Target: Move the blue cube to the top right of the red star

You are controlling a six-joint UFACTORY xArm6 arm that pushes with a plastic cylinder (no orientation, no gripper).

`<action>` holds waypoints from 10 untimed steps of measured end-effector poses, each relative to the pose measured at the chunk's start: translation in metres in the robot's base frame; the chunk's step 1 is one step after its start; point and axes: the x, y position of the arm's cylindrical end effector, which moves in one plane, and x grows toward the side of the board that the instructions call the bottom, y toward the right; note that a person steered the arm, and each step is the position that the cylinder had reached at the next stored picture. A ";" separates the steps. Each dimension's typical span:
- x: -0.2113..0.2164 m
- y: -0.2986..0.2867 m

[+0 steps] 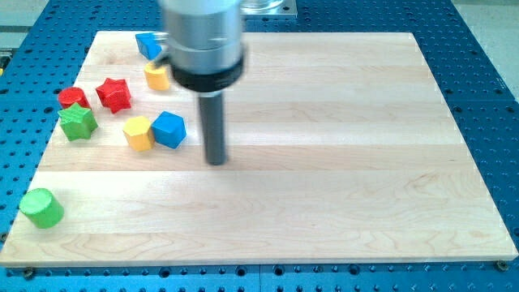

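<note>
Blue cube (169, 129) | near left of my tip (216, 161) | apart

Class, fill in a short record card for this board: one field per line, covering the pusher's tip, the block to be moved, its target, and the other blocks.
tip: my tip rests on the wooden board, just to the view's right of the blue cube, apart from it
block to move: blue cube, touching a yellow block on its left
target: red star, up and left of the cube
other blocks: green star; red block; green cylinder; second yellow block; second blue block
</note>
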 end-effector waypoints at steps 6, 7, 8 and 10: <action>-0.034 -0.025; -0.074 -0.047; -0.114 -0.056; -0.172 -0.083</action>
